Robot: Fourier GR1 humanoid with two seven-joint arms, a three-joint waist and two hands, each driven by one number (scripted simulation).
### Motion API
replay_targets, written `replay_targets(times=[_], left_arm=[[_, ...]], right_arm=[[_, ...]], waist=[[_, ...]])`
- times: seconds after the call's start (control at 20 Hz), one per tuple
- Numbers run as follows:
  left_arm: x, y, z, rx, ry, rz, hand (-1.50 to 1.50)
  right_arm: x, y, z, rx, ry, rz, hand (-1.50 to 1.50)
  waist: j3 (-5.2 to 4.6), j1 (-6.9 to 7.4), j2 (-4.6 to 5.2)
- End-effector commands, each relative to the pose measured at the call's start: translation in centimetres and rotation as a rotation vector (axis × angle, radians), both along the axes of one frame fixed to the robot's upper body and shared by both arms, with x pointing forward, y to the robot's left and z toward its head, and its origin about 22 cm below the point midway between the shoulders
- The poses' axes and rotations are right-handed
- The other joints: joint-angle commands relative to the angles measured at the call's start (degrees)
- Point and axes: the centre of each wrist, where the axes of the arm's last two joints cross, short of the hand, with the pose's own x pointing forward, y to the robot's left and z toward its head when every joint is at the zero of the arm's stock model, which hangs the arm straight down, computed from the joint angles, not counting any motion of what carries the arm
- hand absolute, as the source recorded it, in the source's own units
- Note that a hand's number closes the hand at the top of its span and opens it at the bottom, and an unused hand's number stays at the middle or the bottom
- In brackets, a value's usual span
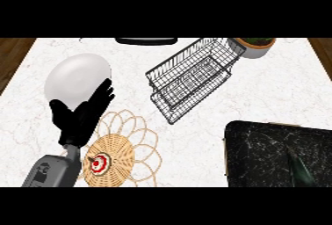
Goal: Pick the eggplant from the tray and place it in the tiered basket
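Note:
A black marbled tray (259, 145) lies at the lower right of the counter. On its right part lies a dark elongated thing with a greenish end, which looks like the eggplant (299, 170); the lower edge of the view cuts it off. The wire tiered basket (191, 77) sits tilted in the upper middle, with nothing visible inside. My left hand (81, 116) is at the left with its fingers straight and pointing up, open and holding nothing, far from the tray. My right hand does not show.
A white round plate (76, 78) lies just above the left hand. A wicker trivet (120, 154) with looped edges is beside the forearm. A potted plant (256, 46) stands at the back right, a black object (146, 40) at the back edge.

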Motion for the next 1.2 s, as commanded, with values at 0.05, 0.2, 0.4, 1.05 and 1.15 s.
replay_targets(times=[0.05,0.2,0.4,1.05,1.15], left_arm=[[0.6,-1.2,-0.6,0.012,0.014,-0.025,0.00],[-0.1,-0.9,-0.7,-0.006,0.017,-0.033,0.00],[0.7,-1.5,0.6,-0.006,0.009,-0.018,0.00],[0.1,0.6,0.1,-0.021,0.021,0.026,0.00],[-1.3,-1.0,-1.3,-0.018,0.006,0.013,0.00]], right_arm=[[1.8,4.0,2.5,0.019,0.096,-0.068,-1.50],[4.1,4.6,2.0,-0.040,0.146,-0.121,-1.50],[5.0,5.9,1.4,-0.084,0.270,-0.148,-1.50],[6.0,9.7,-4.8,-0.069,0.397,-0.149,-1.50],[7.2,9.2,-5.1,-0.091,0.376,-0.164,-1.50]], waist=[[0.18,0.99,0.02],[0.22,2.23,0.02],[0.24,1.23,-0.35],[0.35,-1.22,-0.89],[0.37,-1.01,-0.87]])
